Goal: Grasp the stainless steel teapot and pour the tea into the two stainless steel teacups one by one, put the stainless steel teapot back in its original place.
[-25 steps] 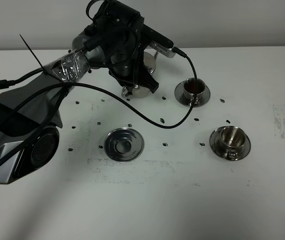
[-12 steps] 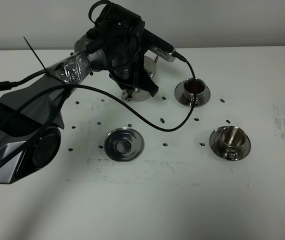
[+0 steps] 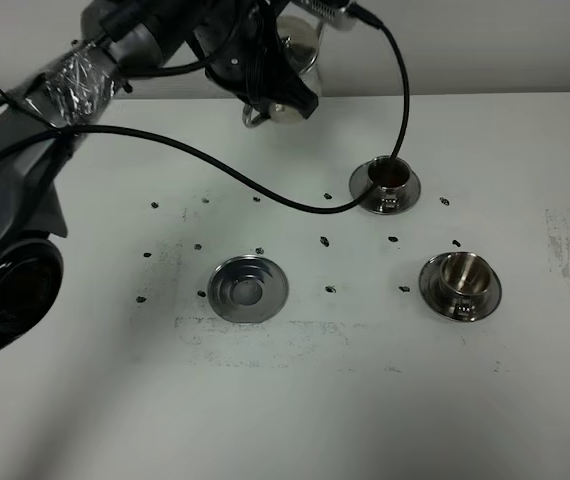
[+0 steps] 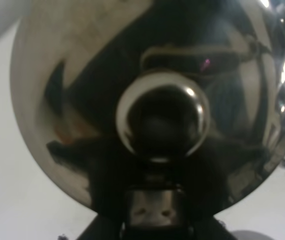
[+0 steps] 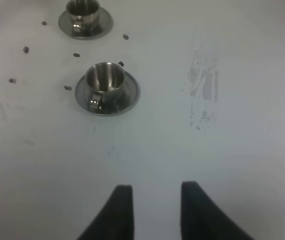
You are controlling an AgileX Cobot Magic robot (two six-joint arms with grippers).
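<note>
Stainless steel teapot is up off the bench, held aloft at the far edge in the left fingers, which are clamped on it, tho the contact itself is hidden behind the black wrist housing in the ext. high view. L wrist cam shows what that view can't: the pot's mirror-polished domed lid filling the pic, w/ a round ball knob at centre and dark warped reflections over the steel. The ext. view alone shows the tea, reddish-brown, in the far teacup, which sits on its saucer. The near teacup is bare shiny steel inside, also on a saucer. R wrist cam adds that cup's tiny handle and shows the right fingers, black, tapered, spread w/ a clear gap, above bare bench and well apart from the cups. The coaster plate, flat, round, w/ concentric rings, lies uncovered among small black marks. A black cable loops from the arm across the bench toward the far teacup; crinkled silver tape wraps the L arm. Grey scuffed patch at the bench's R side.
</note>
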